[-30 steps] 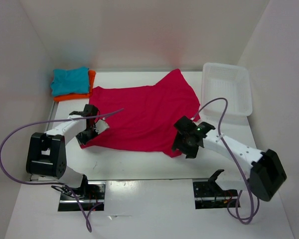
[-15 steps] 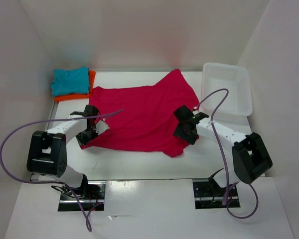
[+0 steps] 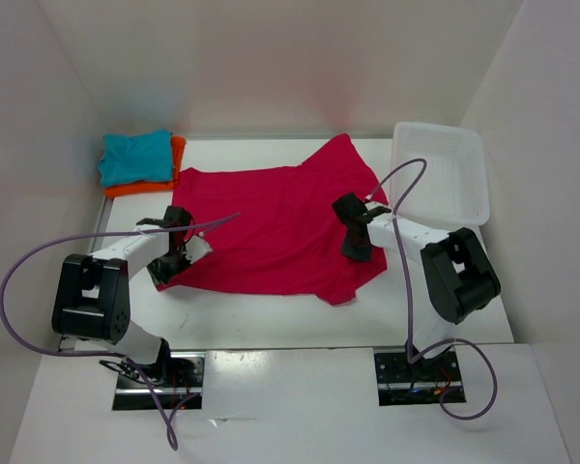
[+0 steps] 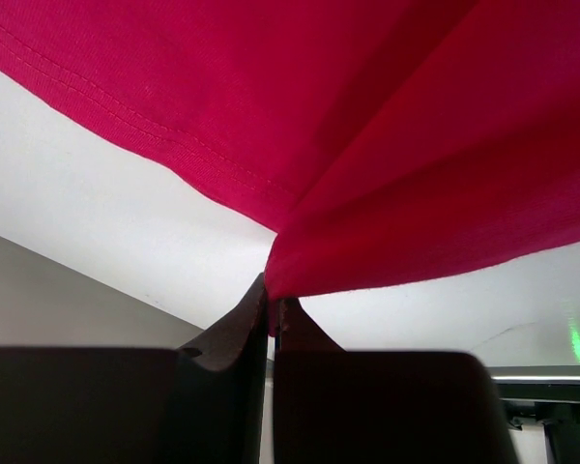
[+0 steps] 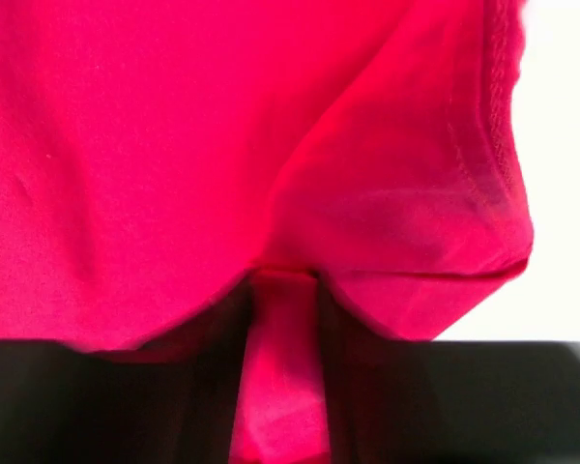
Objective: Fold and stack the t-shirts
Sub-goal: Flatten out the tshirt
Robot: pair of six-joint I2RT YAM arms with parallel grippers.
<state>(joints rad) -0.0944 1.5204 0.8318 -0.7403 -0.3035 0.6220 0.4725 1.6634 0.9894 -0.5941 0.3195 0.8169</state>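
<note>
Red shirt (image 3: 280, 227) lies spread mid-worktop (image 3: 271, 319), its long axis running 9 to 3 o'clock. The left claw (image 4: 271, 304) is clenched on its 9 o'clock edge. The right claw (image 5: 280, 290) straddles a fold near 3 o'clock, and whether it pinches cannot be told. The teal shirt (image 3: 135, 155) sits on the orange shirt (image 3: 135, 189) at 10 o'clock, nearer the left arm.

Robotics lab test cell, not a lived-in room. White table (image 3: 271, 324) boxed by plain white panels (image 3: 271, 58) on three sides. Two robot arms (image 3: 126, 249) bolted to metal base plates (image 3: 184, 382) at near edge; purple cables (image 3: 97, 237) trail loose. Props only: pink-red t-shirt (image 3: 271, 222), teal and orange shirts, plastic basket (image 3: 440, 174).
</note>
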